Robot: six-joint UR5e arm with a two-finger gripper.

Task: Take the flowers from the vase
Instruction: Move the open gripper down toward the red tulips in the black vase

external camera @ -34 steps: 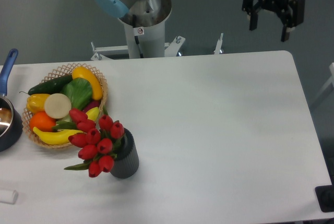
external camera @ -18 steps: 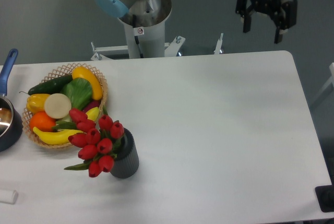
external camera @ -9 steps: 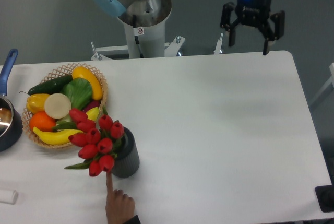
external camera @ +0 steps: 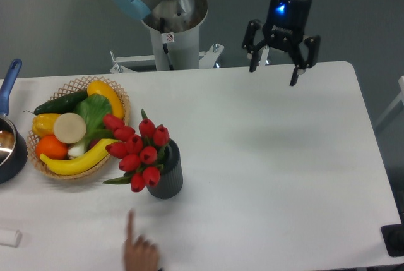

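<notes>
The flowers (external camera: 136, 152), a bunch of red tulip buds with green leaves, stand in the vase (external camera: 167, 175), a short dark grey ribbed cylinder left of the table's middle. The buds lean left over the vase's rim toward the wicker basket. My gripper (external camera: 274, 74) hangs open above the far edge of the table, well to the right of and beyond the flowers, with nothing between its fingers.
A wicker basket (external camera: 76, 84) of fruit and vegetables sits just left of the vase. A dark pot with a blue handle (external camera: 11, 74) is at the left edge. A person's hand (external camera: 140, 253) points up from the near edge. A small white object (external camera: 9, 237) lies at the near left.
My gripper has moved left and lower toward the table. The vase with the flowers has shifted right and farther back. A hand came in from the near edge and has drawn back.
</notes>
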